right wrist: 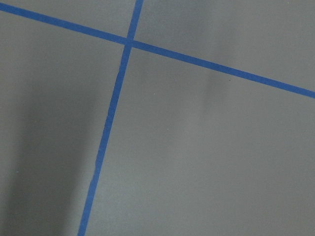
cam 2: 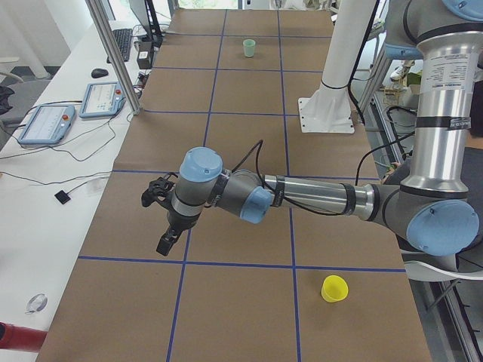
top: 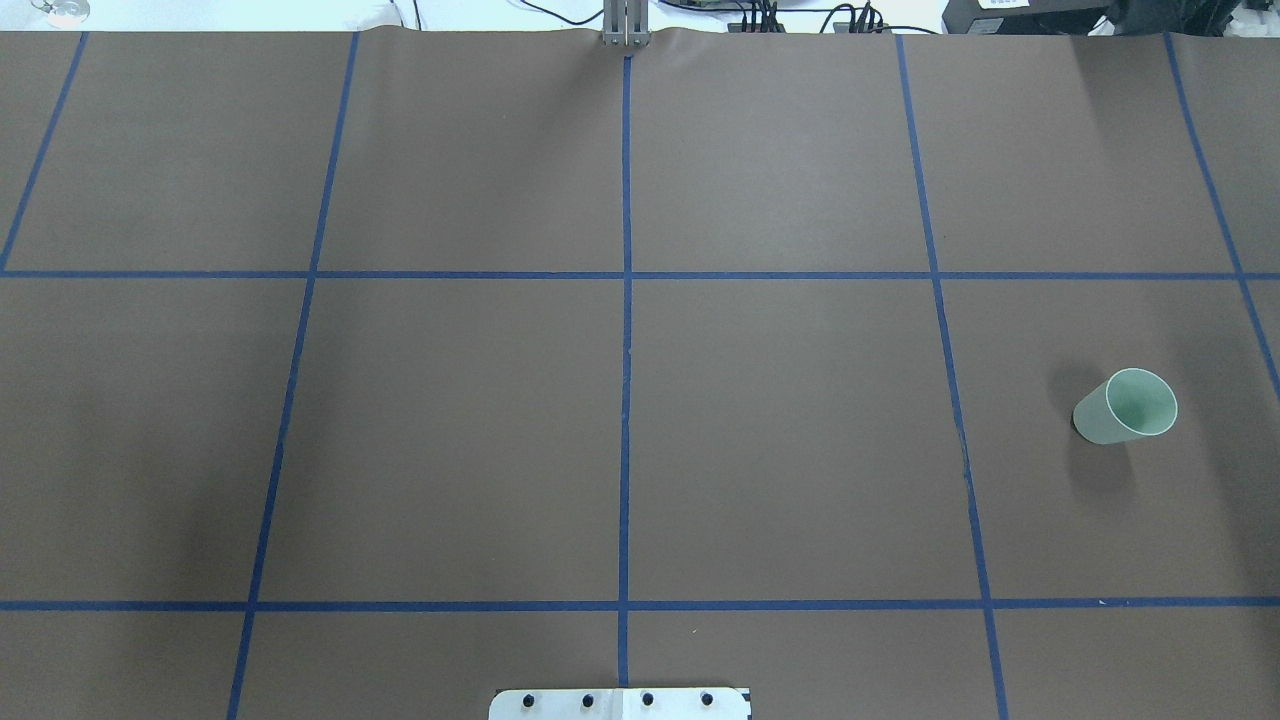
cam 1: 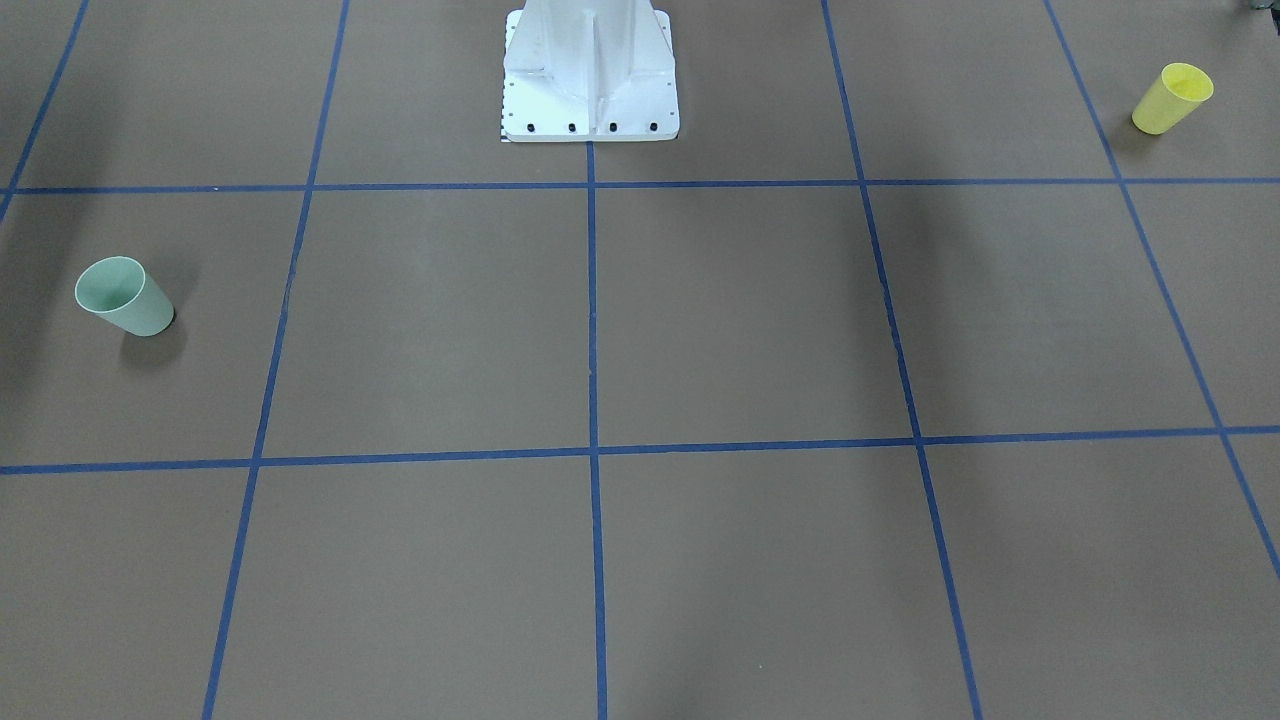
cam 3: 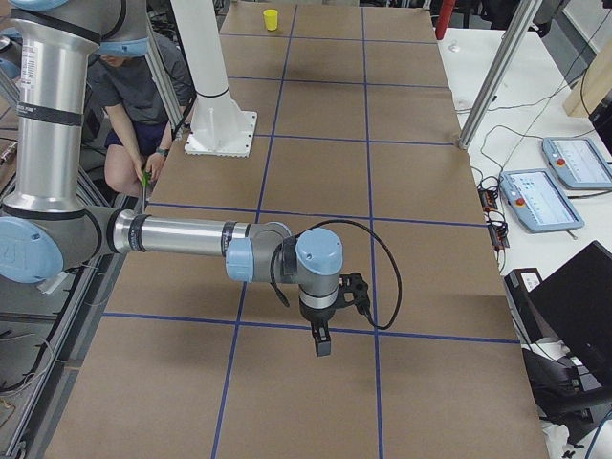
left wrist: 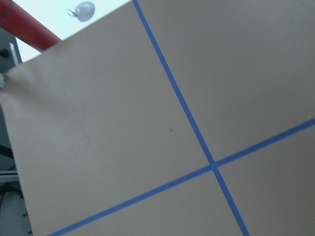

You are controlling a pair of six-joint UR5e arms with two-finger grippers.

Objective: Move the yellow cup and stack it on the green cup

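Observation:
The yellow cup [cam 1: 1172,98] stands upright near the robot-side edge at the robot's left end of the table; it also shows in the exterior left view [cam 2: 334,289] and far off in the exterior right view [cam 3: 271,19]. The green cup [cam 1: 125,296] stands upright at the robot's right end [top: 1125,406] [cam 2: 249,48]. My left gripper [cam 2: 167,243] hangs above the table, well apart from the yellow cup, across the table from it. My right gripper [cam 3: 322,344] hangs above the table at the right end. I cannot tell whether either is open or shut. The right wrist view shows only table; the left also shows a red cylinder and the white bench.
The white robot pedestal [cam 1: 590,80] stands at mid-table on the robot's side. Blue tape lines grid the brown table [top: 780,430]. A side bench with tablets [cam 2: 45,124] and metal posts [cam 2: 113,53] runs along the far edge. A person [cam 3: 134,105] sits behind the robot.

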